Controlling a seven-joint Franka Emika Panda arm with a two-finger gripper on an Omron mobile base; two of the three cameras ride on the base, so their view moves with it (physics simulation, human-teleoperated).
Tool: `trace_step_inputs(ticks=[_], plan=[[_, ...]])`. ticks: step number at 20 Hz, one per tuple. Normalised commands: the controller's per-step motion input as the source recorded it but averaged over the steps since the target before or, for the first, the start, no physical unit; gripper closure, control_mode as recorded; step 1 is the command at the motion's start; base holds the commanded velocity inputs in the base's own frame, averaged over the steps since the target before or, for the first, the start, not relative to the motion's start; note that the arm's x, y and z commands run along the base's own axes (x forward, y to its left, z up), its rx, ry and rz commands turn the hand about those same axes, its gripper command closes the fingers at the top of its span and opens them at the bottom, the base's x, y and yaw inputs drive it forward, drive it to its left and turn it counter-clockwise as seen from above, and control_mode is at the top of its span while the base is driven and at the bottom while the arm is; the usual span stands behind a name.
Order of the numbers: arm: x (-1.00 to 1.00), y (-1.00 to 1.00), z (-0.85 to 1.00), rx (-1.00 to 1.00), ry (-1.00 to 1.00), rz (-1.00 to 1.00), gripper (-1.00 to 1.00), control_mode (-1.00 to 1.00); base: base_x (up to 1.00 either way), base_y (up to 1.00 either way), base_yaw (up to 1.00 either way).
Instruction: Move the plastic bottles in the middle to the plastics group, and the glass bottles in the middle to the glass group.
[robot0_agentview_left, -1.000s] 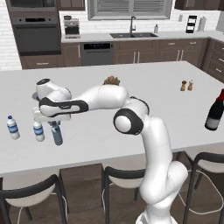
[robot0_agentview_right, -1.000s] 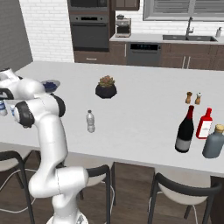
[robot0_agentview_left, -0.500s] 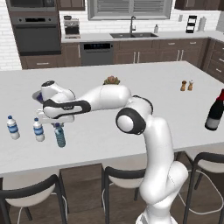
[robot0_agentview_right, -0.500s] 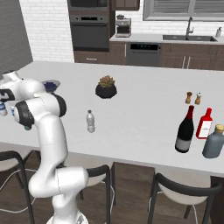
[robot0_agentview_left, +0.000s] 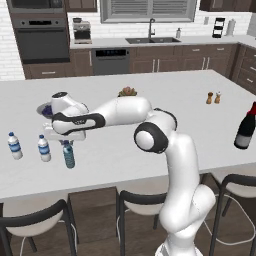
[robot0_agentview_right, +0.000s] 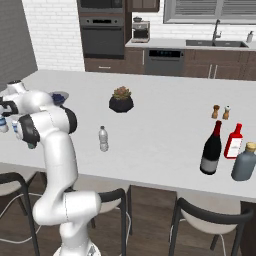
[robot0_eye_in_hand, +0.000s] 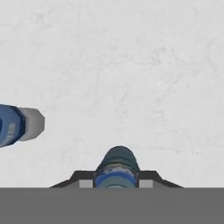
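My gripper (robot0_agentview_left: 67, 145) is shut on the cap end of the teal-blue plastic bottle (robot0_agentview_left: 69, 158), which hangs upright at the counter's left front, just right of the plastics group: two blue-labelled water bottles (robot0_agentview_left: 44, 148) (robot0_agentview_left: 14, 146). Whether its base touches the counter I cannot tell. In the hand view the teal bottle (robot0_eye_in_hand: 117, 168) sits between my fingertips (robot0_eye_in_hand: 148, 183), with one water bottle (robot0_eye_in_hand: 17, 124) to its left. The clear greyish plastic bottle (robot0_agentview_right: 103, 138) stands alone mid-counter. The dark red-necked wine bottle (robot0_agentview_right: 212, 149) stands beside the red glass bottle (robot0_agentview_right: 233, 141).
A grey bottle (robot0_agentview_right: 245, 162) stands by the red one. A potted plant (robot0_agentview_right: 121, 99) and two shakers (robot0_agentview_right: 220, 111) sit farther back. A dark bowl (robot0_agentview_left: 46, 109) lies behind my hand. Stools line the counter's near edge (robot0_agentview_left: 100, 186).
The arm shifted a little to the right with the teal bottle in its grip, then held nearly still. Nothing else moved.
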Motion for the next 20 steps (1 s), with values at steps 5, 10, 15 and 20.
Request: trace_step_inputs(ticks=[5, 10, 15, 20], plan=[[0.0, -0.02, -0.2, 0.01, 0.0, 0.0, -1.0, -1.0, 0.0, 0.0, 0.0], [0.0, -0.06, 0.14, 0.0, 0.0, 0.0, -1.0, -1.0, 0.0, 0.0, 0.0], [-0.04, -0.17, 0.33, 0.0, 0.0, 0.0, -1.0, -1.0, 0.0, 0.0, 0.0], [0.13, -0.55, 0.16, -0.02, 0.0, 0.0, -1.0, -1.0, 0.0, 0.0, 0.0]])
